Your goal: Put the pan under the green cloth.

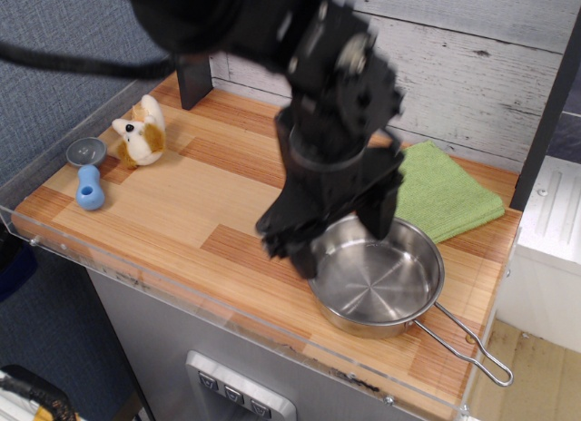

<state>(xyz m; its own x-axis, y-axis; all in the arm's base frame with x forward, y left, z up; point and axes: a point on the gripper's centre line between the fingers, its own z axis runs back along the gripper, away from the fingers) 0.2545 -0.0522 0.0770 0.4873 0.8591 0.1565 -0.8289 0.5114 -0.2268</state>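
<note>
The shiny steel pan [377, 278] sits upright on the wooden counter near its front right edge. Its wire handle [467, 346] points to the front right, past the counter edge. The light-green cloth [447, 194] lies flat just behind the pan, and the pan's far rim is close to the cloth's front edge. My gripper [340, 237] hangs above the pan's left rim, blurred by motion. It is open and empty, with one finger [298, 251] left of the pan and the other over its back rim.
A small stuffed animal [138, 138] and a grey scoop with a blue handle [89, 187] lie at the counter's left end. A dark post [193, 81] stands at the back. A clear acrylic rim [136, 280] runs along the front edge. A white cabinet [549, 230] stands to the right.
</note>
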